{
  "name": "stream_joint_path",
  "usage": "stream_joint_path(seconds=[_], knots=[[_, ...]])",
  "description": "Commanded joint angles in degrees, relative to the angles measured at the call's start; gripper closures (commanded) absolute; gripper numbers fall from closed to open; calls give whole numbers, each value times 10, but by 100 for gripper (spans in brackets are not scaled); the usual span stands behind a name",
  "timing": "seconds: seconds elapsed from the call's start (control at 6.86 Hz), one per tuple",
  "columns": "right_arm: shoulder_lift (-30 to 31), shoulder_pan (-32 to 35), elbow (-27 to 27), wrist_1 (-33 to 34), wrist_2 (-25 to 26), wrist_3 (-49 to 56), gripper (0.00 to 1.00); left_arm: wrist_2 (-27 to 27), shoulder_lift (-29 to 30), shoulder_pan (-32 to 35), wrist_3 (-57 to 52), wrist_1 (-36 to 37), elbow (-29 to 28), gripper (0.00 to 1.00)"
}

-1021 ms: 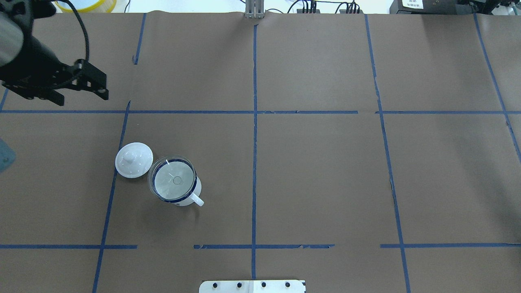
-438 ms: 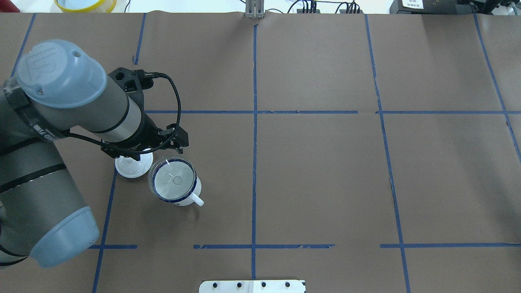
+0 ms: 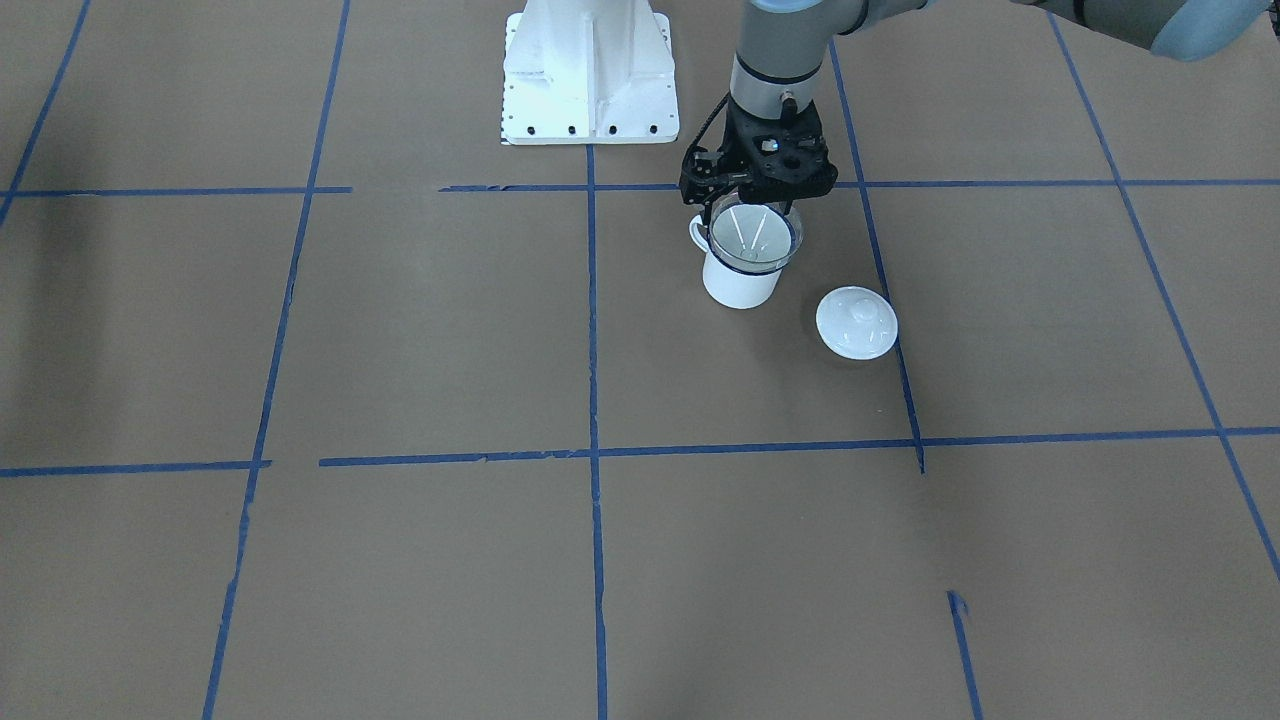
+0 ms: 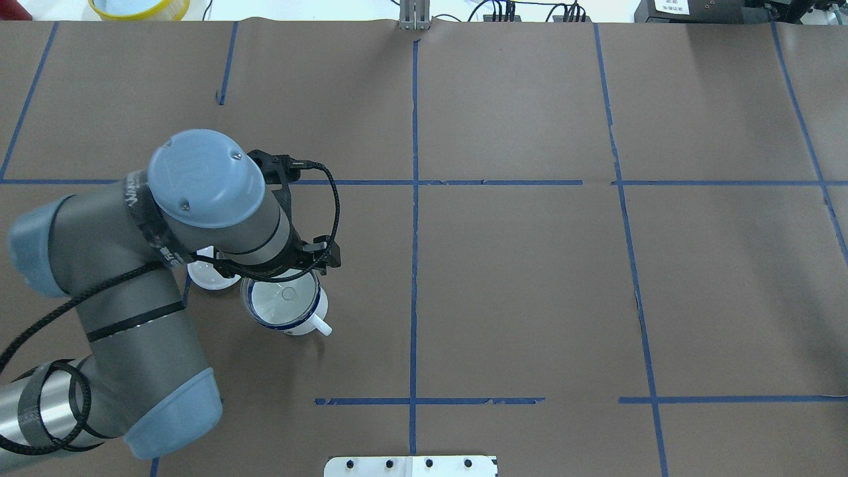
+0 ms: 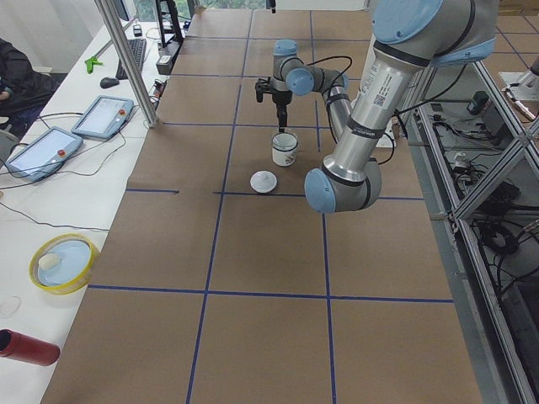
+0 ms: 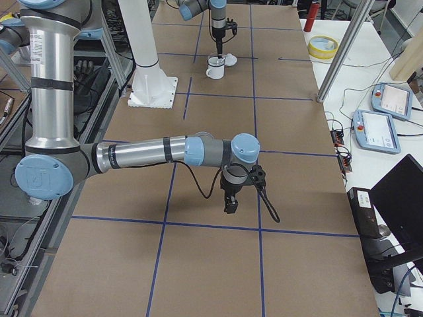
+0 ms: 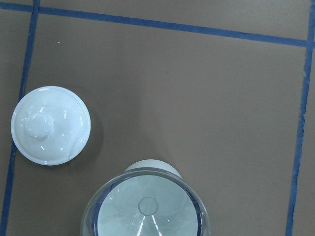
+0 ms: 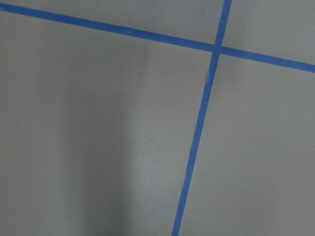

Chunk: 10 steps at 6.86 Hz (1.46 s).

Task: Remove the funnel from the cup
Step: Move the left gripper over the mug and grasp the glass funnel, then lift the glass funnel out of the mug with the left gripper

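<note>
Overhead exterior view, at its left edge: the left arm [image 4: 126,265] reaches in over the table [image 4: 530,265], which is covered in brown paper and crossed by blue tape lines [image 4: 414,218]. A white domed lid [image 4: 202,278] shows partly from under the arm's wrist. Just right of the lid, near it but not touching, stands the cup [image 4: 295,324], upright, with its small handle pointing right and toward the robot. The funnel [image 4: 281,301] sits in the cup's mouth, its clear bowl resting on the blue rim and its spout pointing down inside. The left gripper [image 3: 757,192] hangs directly above the edge of the funnel. Its fingertips are wide apart. Farther right, well away from the cup, the right gripper [image 6: 230,205] points down over bare paper near a tape crossing. It shows only in the side view, so its finger spread cannot be judged.
</note>
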<state>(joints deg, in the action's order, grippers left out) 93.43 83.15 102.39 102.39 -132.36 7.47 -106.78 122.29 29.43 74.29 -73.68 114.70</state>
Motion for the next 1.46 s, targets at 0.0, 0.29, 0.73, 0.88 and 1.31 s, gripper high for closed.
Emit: stream_joint_path(seconds=[0.0, 0.29, 0.73, 0.88, 1.31], knots=[[0, 0, 0, 0, 0, 0, 0, 15, 4, -25, 37, -18, -21, 0], [-1, 0, -1, 0, 0, 0, 0, 15, 1, -25, 34, -43, -38, 0], [0, 0, 0, 0, 0, 0, 0, 15, 2, -25, 32, -65, -54, 31], [0, 0, 0, 0, 0, 0, 0, 16, 1, -24, 32, -65, -54, 50], [0, 0, 0, 0, 0, 0, 0, 14, 4, -14, 33, -62, -40, 100]])
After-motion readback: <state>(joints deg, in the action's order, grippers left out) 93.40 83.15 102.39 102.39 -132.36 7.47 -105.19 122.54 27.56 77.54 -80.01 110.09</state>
